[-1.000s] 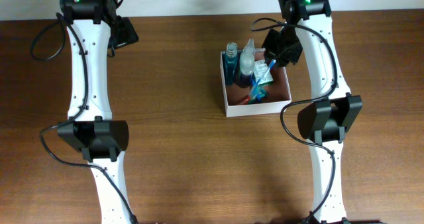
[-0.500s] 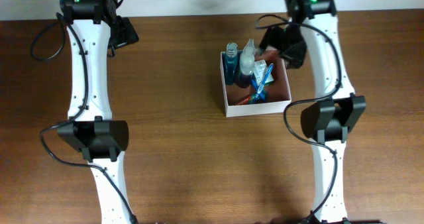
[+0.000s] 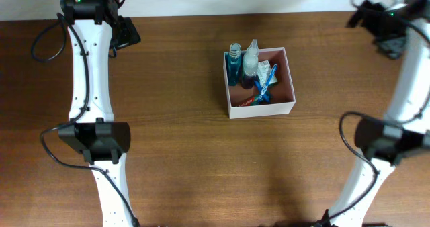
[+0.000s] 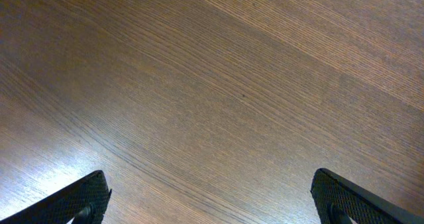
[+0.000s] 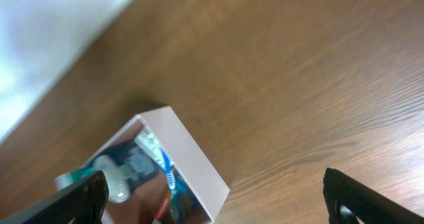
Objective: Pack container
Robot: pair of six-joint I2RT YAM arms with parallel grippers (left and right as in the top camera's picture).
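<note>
The container (image 3: 290,86), a shallow white-walled box with a reddish-brown inside, sits at mid-table toward the back. Inside it are a blue bottle (image 3: 234,60), a clear spray bottle (image 3: 250,58), a blue toothbrush (image 3: 266,86), a green-and-white packet (image 3: 264,70) and a red tube (image 3: 246,101). My right gripper (image 3: 391,44) hangs open and empty at the far right back, well away from the box. In the right wrist view its gripper (image 5: 215,201) frames the container (image 5: 195,151) from a distance. My left gripper (image 3: 127,33) is open over bare wood at the back left, also seen as gripper (image 4: 212,204).
The brown wooden table (image 3: 188,160) runs wide around the box. A pale wall edge (image 5: 46,32) borders the table's back side in the right wrist view. Both white arms stand along the left and right sides of the table.
My right gripper has opened over the container, left the blue toothbrush inside, and swung up and away to the far right back. The left arm has stayed still.
</note>
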